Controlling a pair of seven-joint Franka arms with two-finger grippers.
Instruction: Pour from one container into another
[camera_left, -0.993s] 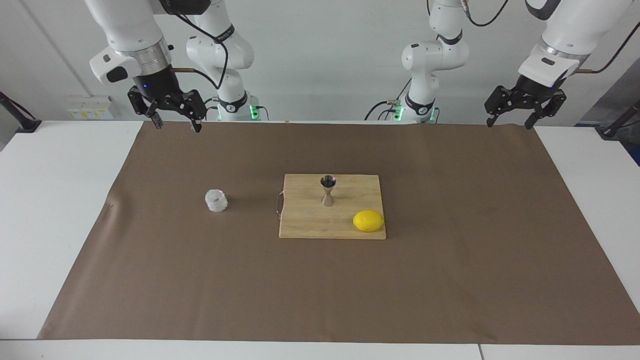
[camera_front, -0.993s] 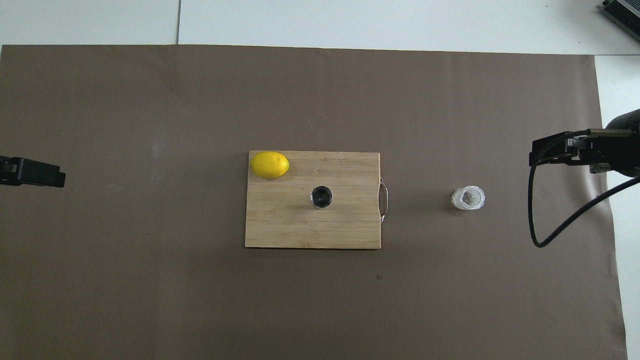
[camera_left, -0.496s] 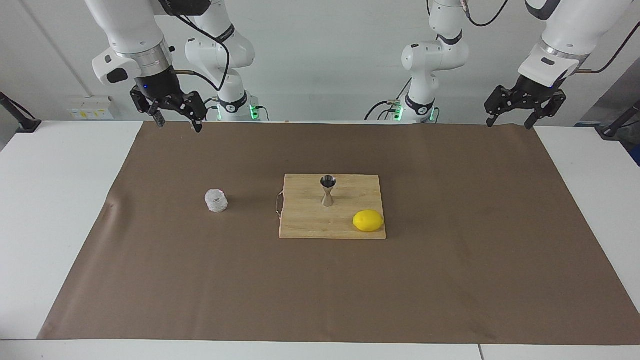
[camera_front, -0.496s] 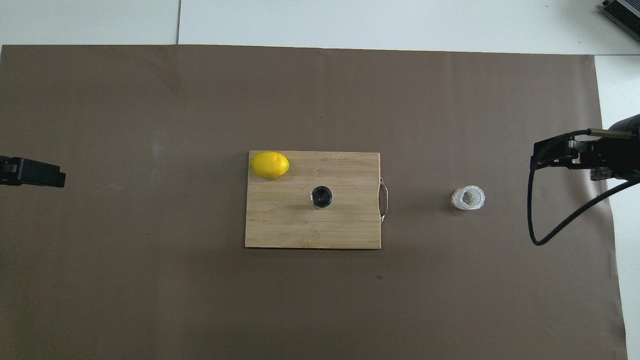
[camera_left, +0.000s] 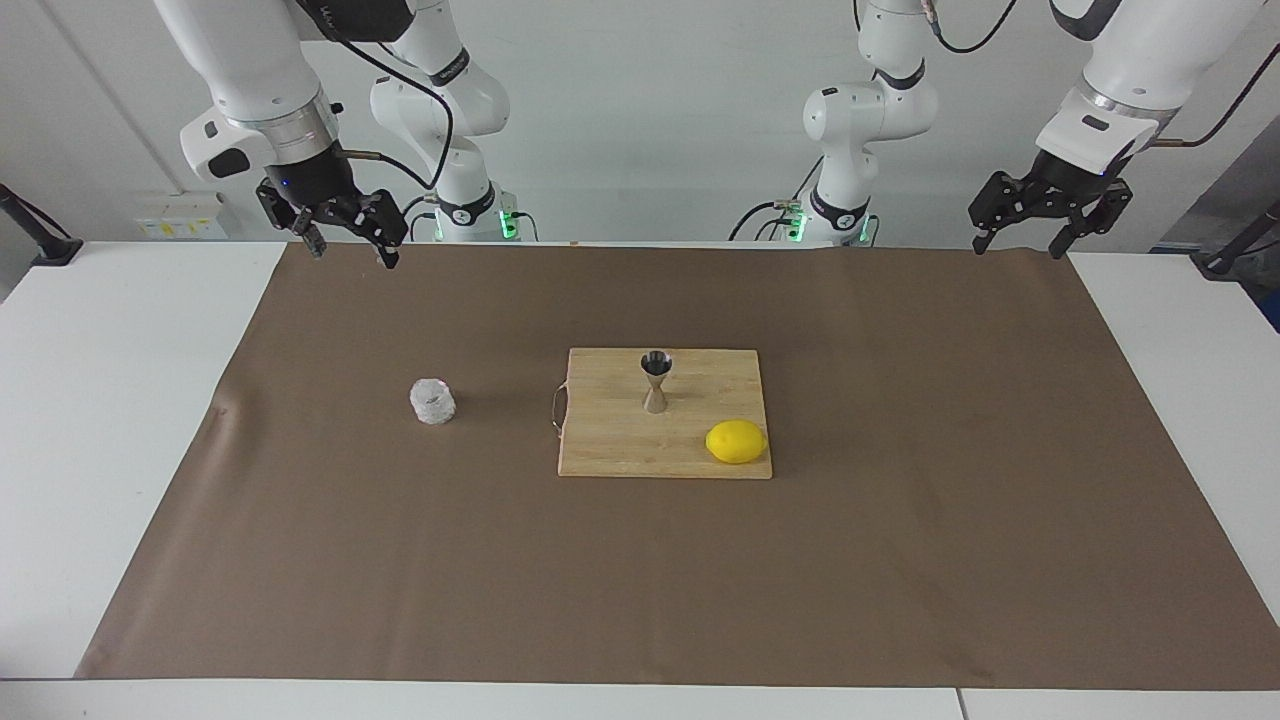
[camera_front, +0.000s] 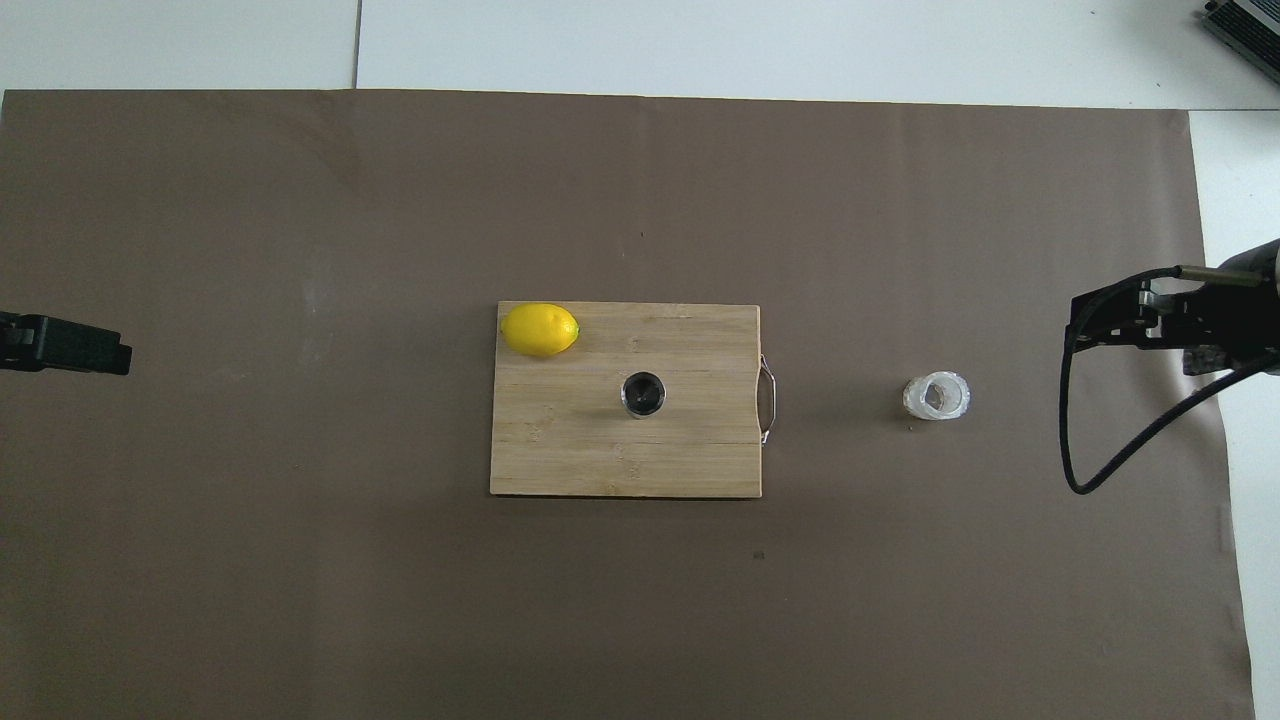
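Observation:
The faceted clear glass cup (camera_left: 432, 402) stands upright on the brown paper, beside the cutting board toward the right arm's end; it also shows in the overhead view (camera_front: 936, 397). The steel hourglass jigger (camera_left: 656, 380) stands upright in the middle of the wooden cutting board (camera_left: 610, 450), seen from above as a dark ring (camera_front: 643, 393). My right gripper (camera_left: 352, 252) is open and empty, raised over the paper's edge at the right arm's end, well apart from the cup (camera_front: 1092, 320). My left gripper (camera_left: 1018, 246) is open and empty and waits, raised at the left arm's end (camera_front: 100, 346).
A yellow lemon (camera_left: 736, 441) lies on the board's corner farthest from the robots, toward the left arm's end (camera_front: 540, 329). The board (camera_front: 560, 455) has a metal handle on the side that faces the cup. Brown paper (camera_left: 900, 560) covers most of the white table.
My right gripper has shifted slightly back toward the robots, still open. The left arm, cup, jigger and lemon have not moved.

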